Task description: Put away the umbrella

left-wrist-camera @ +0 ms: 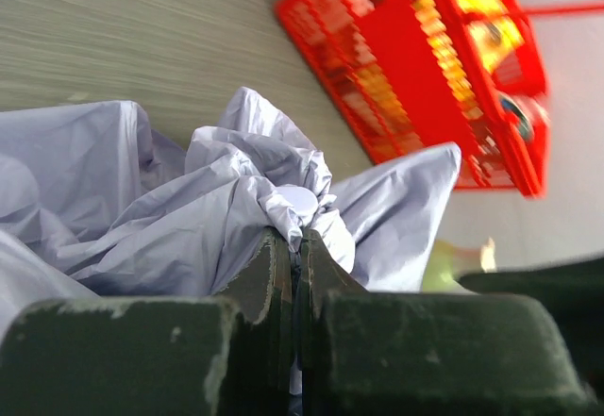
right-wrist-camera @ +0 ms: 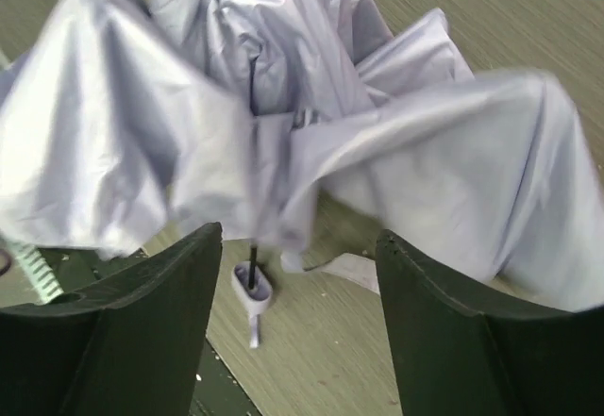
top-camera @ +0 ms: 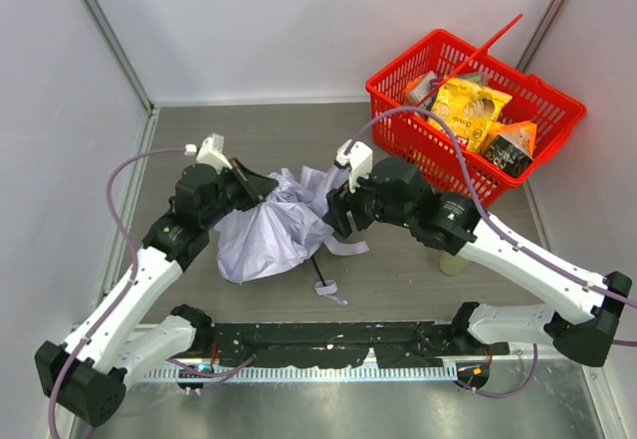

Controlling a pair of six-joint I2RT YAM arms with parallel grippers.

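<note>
The umbrella [top-camera: 269, 225] hangs crumpled from my left gripper above the middle of the table, pale lavender fabric spread loose. Its thin black shaft [top-camera: 317, 272] runs to a small pale handle [top-camera: 326, 290] near the front edge. My left gripper [top-camera: 257, 188] is shut on a fold of the umbrella fabric [left-wrist-camera: 293, 204] at its far side. My right gripper [top-camera: 336, 212] is open at the fabric's right edge, above the table; in its wrist view the fabric [right-wrist-camera: 311, 133] hangs in front of the fingers [right-wrist-camera: 179, 274] and the handle [right-wrist-camera: 252, 286] lies between them, below.
A red basket [top-camera: 468, 110] full of snack packets stands at the back right, its handle raised. A pale object [top-camera: 453, 260] sits under my right forearm. Grey walls enclose the table on three sides.
</note>
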